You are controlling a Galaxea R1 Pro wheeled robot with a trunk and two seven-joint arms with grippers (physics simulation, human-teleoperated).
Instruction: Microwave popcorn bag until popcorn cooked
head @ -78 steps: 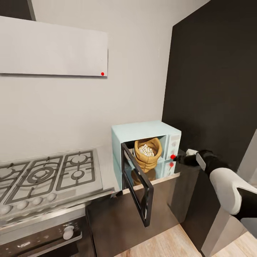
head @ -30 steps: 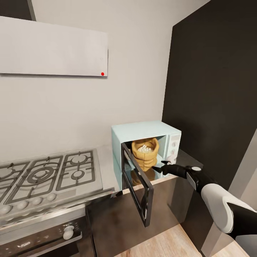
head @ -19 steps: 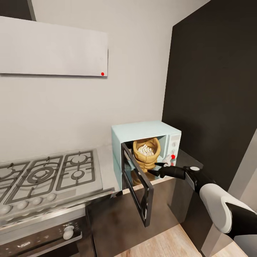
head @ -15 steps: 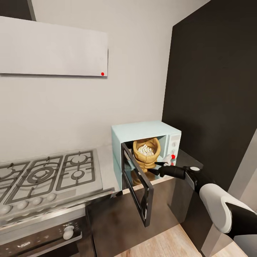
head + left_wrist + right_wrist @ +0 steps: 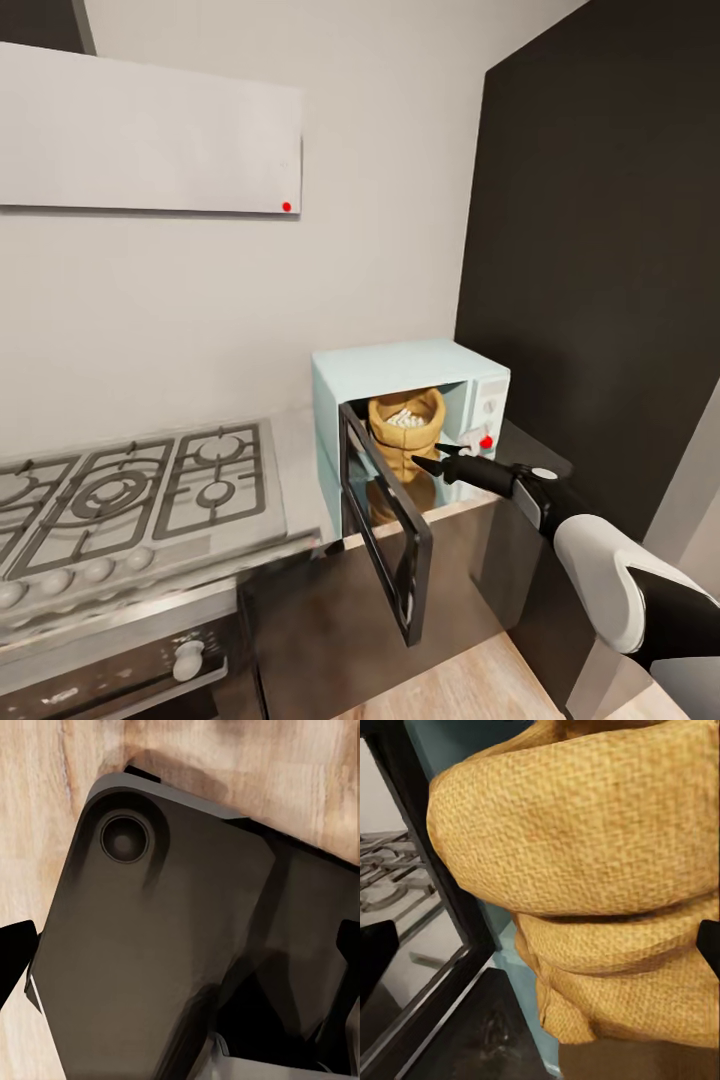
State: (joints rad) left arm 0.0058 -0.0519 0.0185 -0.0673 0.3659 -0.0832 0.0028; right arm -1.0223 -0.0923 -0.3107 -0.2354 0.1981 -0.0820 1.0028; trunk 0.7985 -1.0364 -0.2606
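With the microwave [image 5: 410, 400] door swung wide in the head view, the popcorn bag [image 5: 405, 433] sits inside, whitish popcorn [image 5: 405, 418] on top. Right gripper [image 5: 433, 457] is spread just before it. Right wrist view: popcorn bag [image 5: 585, 885] close between spread fingertips. Left wrist view: wooden floor [image 5: 225, 757], left gripper state unclear.

No readable text, brand or number from where I look — the microwave [image 5: 408, 372] panel at centre right too small to make out, the popcorn bag [image 5: 585, 885] plain weave, unlabelled.
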